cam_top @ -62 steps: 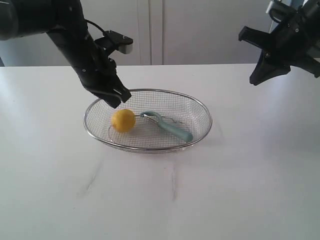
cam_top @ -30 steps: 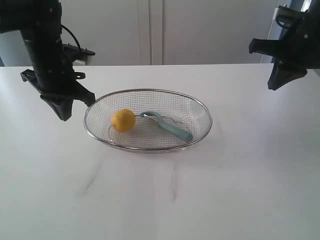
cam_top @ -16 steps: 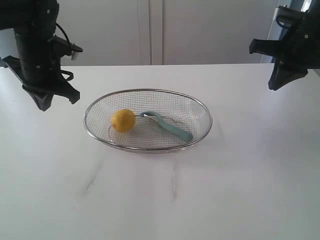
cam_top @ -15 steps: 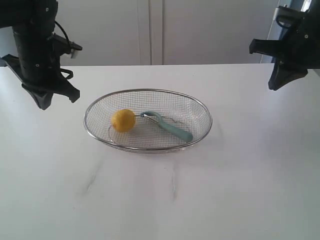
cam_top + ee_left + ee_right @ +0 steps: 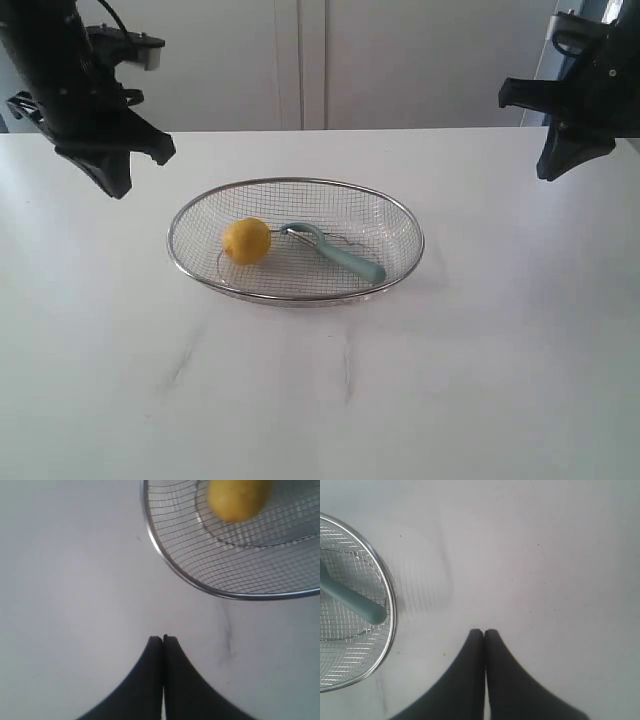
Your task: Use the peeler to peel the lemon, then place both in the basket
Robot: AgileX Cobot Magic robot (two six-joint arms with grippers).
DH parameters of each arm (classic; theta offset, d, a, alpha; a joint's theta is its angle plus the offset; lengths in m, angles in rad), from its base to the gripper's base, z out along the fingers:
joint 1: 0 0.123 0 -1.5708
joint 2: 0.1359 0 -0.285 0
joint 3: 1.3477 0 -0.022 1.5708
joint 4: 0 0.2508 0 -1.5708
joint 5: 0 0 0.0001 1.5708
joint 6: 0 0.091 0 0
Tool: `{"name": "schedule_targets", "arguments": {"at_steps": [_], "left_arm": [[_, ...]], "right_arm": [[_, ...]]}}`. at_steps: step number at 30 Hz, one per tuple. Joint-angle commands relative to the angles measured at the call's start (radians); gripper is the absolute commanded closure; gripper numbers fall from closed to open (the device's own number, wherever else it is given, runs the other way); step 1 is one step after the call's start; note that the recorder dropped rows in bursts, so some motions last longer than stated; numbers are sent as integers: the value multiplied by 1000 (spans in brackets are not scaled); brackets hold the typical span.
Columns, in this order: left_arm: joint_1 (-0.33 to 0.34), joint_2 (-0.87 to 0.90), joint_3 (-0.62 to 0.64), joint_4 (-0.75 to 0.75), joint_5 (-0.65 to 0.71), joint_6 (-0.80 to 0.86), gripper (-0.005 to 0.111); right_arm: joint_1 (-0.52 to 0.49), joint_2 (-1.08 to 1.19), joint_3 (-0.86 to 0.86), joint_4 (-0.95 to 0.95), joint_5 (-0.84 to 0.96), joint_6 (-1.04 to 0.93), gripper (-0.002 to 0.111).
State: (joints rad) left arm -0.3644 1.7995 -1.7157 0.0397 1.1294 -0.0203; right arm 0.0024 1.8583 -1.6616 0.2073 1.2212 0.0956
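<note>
Left fingers (image 5: 146, 680) pressed together, holding nothing, raised above the bench (image 5: 420, 400). Right fingers (image 5: 470, 675) also pressed together and empty. The basket (image 5: 300, 300) stands between the two pairs, nearer the left fingers. Inside it lie the lemon (image 5: 246, 241), on the left fingers' side, and the peeler (image 5: 340, 257) just beside it, handle toward the right fingers.

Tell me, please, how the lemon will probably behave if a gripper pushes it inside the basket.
The lemon is round, so it would probably roll rather than slide. Its skin looks smooth, so a grip may slip on it. The curved mesh of the basket would likely steer it back toward the middle.
</note>
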Motion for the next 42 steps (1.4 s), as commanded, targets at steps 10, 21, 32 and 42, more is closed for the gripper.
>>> {"name": "schedule_targets", "arguments": {"at_steps": [10, 21, 32, 42], "left_arm": [[154, -126, -2, -146, 92, 30, 107], [154, -260, -2, -25, 92, -34, 107], [154, -378, 71, -23, 92, -53, 107], [154, -524, 194, 37, 92, -103, 107]], "right_arm": [[-6, -13, -3, -2, 0, -6, 108], [-6, -13, -3, -2, 0, -6, 108], [-6, -13, -3, -2, 0, -6, 108], [-6, -13, -3, 0, 0, -6, 108]]}}
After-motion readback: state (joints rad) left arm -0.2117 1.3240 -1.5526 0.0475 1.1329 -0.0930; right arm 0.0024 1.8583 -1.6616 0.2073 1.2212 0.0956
